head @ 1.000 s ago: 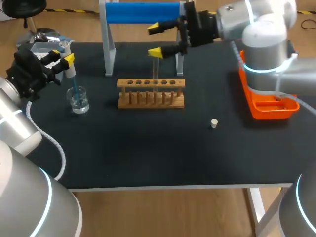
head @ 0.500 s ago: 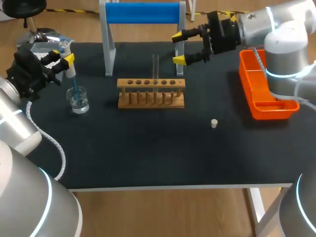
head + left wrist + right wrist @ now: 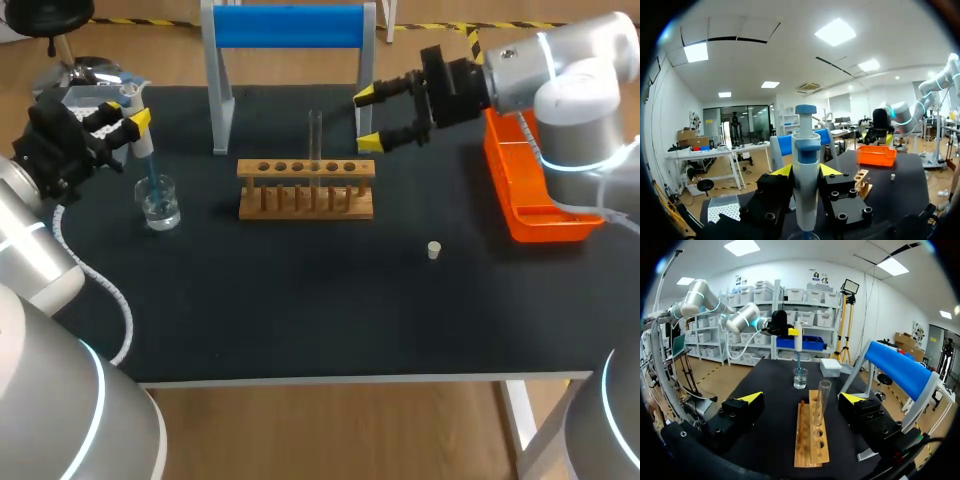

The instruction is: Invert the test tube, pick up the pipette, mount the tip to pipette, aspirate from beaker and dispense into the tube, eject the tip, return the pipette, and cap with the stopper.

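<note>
My left gripper (image 3: 122, 122) is shut on the white-and-blue pipette (image 3: 140, 140), held upright with its blue tip dipped into the glass beaker (image 3: 160, 205) of clear liquid. In the left wrist view the pipette (image 3: 806, 185) stands between the yellow fingertips (image 3: 782, 171). A clear test tube (image 3: 315, 140) stands upright in the wooden rack (image 3: 305, 190). My right gripper (image 3: 367, 118) hangs open just right of the tube, holding nothing. Seen from the right wrist, the tube (image 3: 821, 402) and rack (image 3: 810, 440) lie ahead of that open gripper (image 3: 802, 398). A small stopper (image 3: 433, 250) lies on the mat.
An orange tray (image 3: 545, 215) sits at the table's right edge. A stand with a blue roller (image 3: 290, 25) rises behind the rack. A tip box (image 3: 95, 97) stands at the back left corner, behind my left gripper.
My right gripper, open throughout, has pulled away from the test tube to the right and dropped slightly. The tube stays in the rack. The left arm and pipette have not moved.
</note>
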`<state>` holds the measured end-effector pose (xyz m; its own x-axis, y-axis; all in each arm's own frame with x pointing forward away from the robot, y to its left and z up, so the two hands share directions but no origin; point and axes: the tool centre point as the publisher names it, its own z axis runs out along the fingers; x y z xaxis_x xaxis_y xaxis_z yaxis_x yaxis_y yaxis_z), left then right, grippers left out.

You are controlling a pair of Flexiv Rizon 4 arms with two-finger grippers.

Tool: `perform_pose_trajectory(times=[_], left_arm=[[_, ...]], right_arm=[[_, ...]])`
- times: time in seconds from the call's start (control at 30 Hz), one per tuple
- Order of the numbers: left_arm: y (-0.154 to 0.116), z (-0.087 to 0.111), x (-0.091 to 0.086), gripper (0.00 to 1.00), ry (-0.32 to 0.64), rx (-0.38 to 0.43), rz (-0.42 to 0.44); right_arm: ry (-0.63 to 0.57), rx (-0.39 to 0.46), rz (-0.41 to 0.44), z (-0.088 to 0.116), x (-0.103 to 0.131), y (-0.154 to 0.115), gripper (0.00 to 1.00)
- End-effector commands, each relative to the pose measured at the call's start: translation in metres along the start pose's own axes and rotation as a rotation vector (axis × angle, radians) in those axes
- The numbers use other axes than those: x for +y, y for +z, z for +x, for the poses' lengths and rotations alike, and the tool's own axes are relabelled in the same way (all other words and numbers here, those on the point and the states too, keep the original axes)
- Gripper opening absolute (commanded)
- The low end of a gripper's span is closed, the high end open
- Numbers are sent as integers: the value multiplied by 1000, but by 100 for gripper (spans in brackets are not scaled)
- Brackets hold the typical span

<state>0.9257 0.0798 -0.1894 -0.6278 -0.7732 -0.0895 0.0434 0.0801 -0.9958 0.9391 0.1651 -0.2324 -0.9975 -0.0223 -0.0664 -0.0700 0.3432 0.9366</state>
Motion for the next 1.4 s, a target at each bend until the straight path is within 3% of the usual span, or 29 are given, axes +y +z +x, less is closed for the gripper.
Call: perform_pose_trajectory(times=[0.03,0.47,1.0,1.4], left_arm=[[1,1,0,0,0,-4,-1],[1,1,0,0,0,-4,-1],[1,1,0,0,0,-4,-1],[1,1,0,0,0,-4,-1]], right_arm=[[-4,28,20,-11,-9,7,100],[-1,59,86,-22,-34,29,100],[-52,71,218,-34,-47,53,100],[-52,49,223,-43,-48,67,100]])
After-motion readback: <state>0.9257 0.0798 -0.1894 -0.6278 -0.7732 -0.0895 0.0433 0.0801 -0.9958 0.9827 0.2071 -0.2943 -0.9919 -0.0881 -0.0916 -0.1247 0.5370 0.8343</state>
